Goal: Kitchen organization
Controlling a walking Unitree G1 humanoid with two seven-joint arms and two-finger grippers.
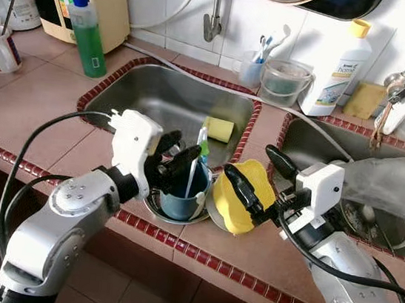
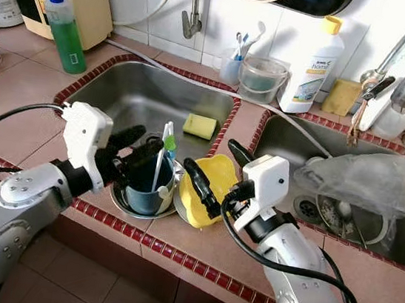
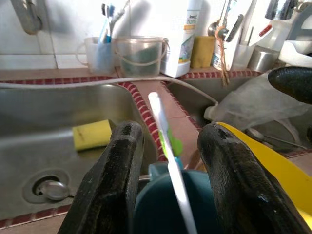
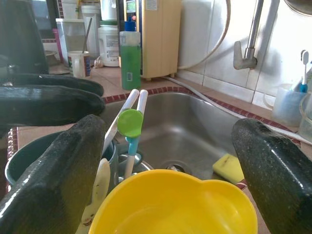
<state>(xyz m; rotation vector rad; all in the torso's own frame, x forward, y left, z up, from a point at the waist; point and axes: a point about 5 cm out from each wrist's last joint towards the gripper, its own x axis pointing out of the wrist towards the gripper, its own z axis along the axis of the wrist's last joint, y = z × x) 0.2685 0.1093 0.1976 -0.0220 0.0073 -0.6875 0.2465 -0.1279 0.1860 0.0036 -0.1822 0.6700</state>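
Both pincers work at the counter's front edge, by the left sink.

The left pincer is partly open around a white stick above a blue cup holding utensils, gripping nothing firmly. The right pincer straddles a yellow bowl, fingers wide apart. A yellow sponge lies in the sink.

Two sinks, one blue cup, one yellow bowl, two yellow sponges, one green bottle.
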